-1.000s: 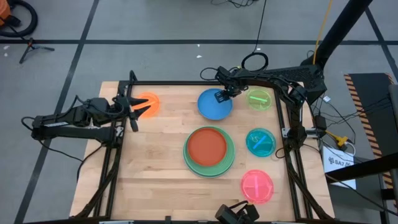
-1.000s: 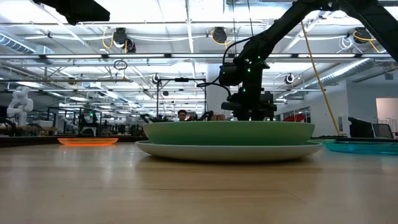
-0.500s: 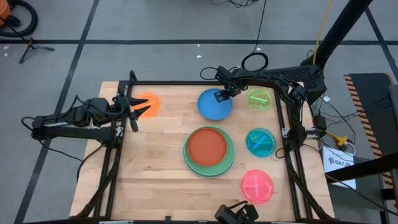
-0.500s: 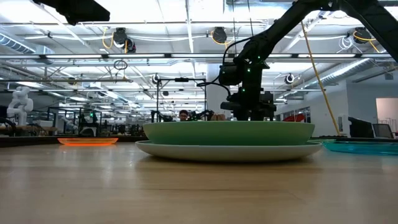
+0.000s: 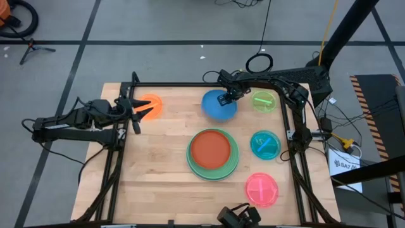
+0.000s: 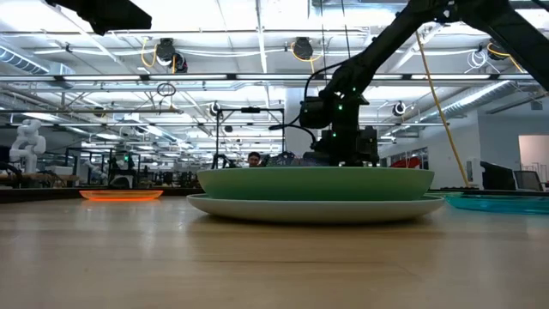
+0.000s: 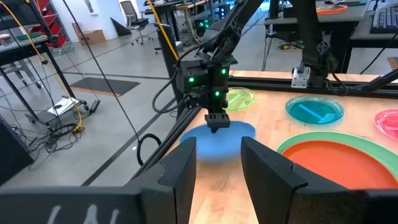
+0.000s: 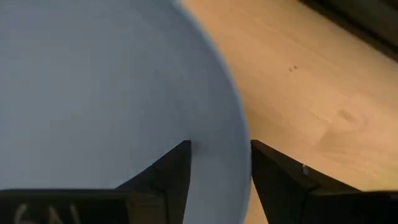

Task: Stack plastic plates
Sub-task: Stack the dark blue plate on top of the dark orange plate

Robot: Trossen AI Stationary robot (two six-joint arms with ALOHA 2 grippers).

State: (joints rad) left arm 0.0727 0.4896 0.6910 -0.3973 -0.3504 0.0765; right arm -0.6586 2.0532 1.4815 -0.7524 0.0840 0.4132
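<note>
Left to right across the bench (image 5: 158,164). The left tool (image 5: 140,109) waits at the far left corner, its fingers parted and empty, poised over the small orange plate (image 5: 150,104), which lies flat there; neither has shifted in the last second.

At the centre, toward the near edge, the rust-red plate (image 5: 211,149) sits nested on the green plate (image 5: 233,166), which in the low view rests in turn on a paler, wider plate (image 6: 317,209): the stack begun.

Beyond it, by the far edge, is the blue plate (image 5: 219,107). The right tool (image 5: 224,98) has its parted fingers astride this plate's far rim; the right wrist view shows the rim running between the two fingers (image 8: 171,171). Compared with a second ago the blue plate has crept slightly toward the far left and its outline reads less round, and in the low view the arm has come down a little. The likely meaning: the rim is about to be gripped, the opening of a lift toward the stack, though whether the plate has left the bench cannot be told.

Along the right edge, far to near and unmoved: lime plate (image 5: 264,101), teal plate (image 5: 265,144), pink plate (image 5: 262,189), all awaiting collection.
</note>
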